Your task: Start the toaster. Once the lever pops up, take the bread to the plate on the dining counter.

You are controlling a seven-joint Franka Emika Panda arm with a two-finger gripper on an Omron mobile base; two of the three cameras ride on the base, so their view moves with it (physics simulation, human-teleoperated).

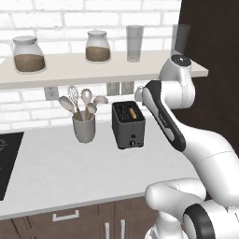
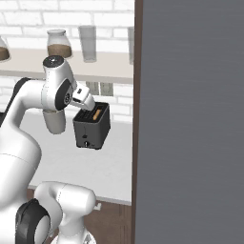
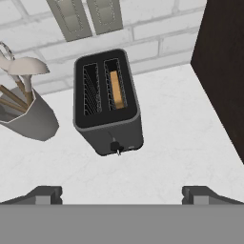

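My pincer point(image 3: 122, 193) hovers above toaster point(image 3: 107, 102), fingers wide apart, empty. Toaster on grey tabletop point(image 1: 56, 168) near brick wall; bread point(image 3: 116, 89) sunk in its right slot. Utensil crock point(image 1: 84, 127) just left of toaster. Dark cabinet panel point(image 3: 221, 66) right of toaster.

My counter point(image 1: 70, 172) carries the toaster point(image 1: 128, 125) near the brick wall, with a grey utensil pot point(image 1: 84, 127) just beside it and a black cooktop point(image 1: 7, 158) at the far edge. The shelf point(image 1: 70, 70) above holds two jars point(image 1: 29, 54) and two glasses point(image 1: 134, 43).
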